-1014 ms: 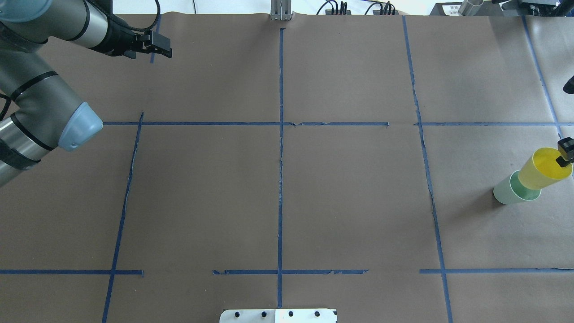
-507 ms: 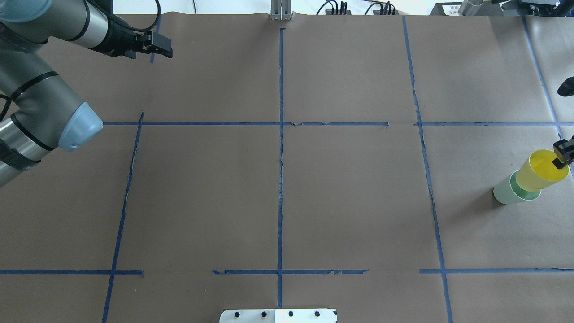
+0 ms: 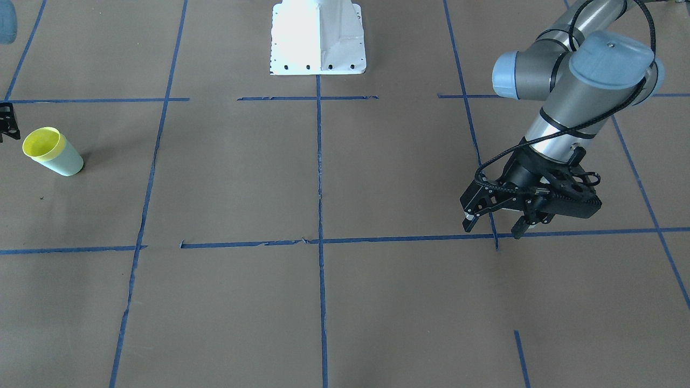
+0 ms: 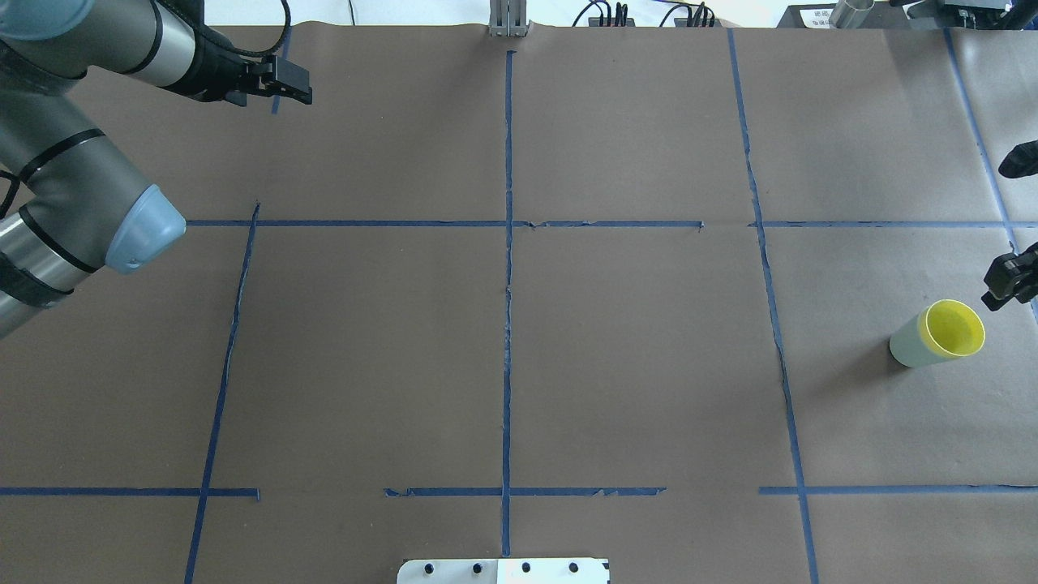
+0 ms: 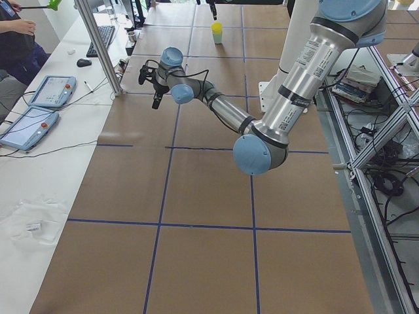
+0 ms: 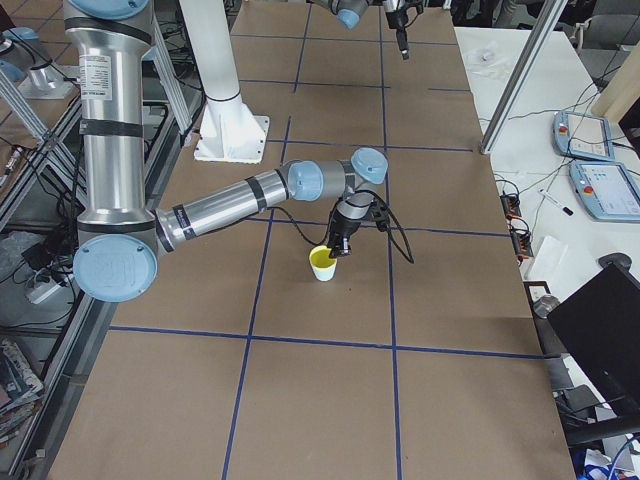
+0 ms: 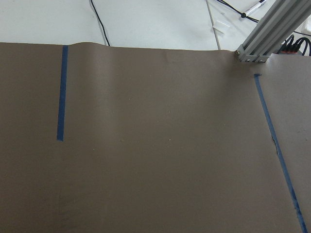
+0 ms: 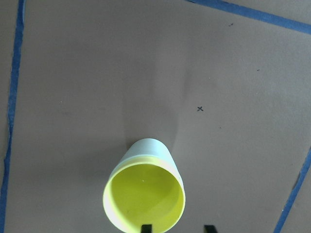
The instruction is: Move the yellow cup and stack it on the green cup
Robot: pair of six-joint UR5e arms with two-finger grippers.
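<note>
The yellow cup sits nested inside the green cup at the table's right edge, upright, with only its rim above the green wall. The stack also shows in the front view, yellow cup in green cup, and in the right wrist view, yellow cup in green cup. My right gripper is open just beyond the stack, a little above it and clear of the rim; its fingertips show spread apart. My left gripper is open and empty over the far left of the table.
The brown paper table is marked with blue tape lines. The white robot base plate is at the near edge. An aluminium post and cables stand at the far edge. Tablets lie on a side table.
The yellow cup has dropped fully into the green cup. My right gripper has let go of its rim and barely moved. The left arm has not moved.
</note>
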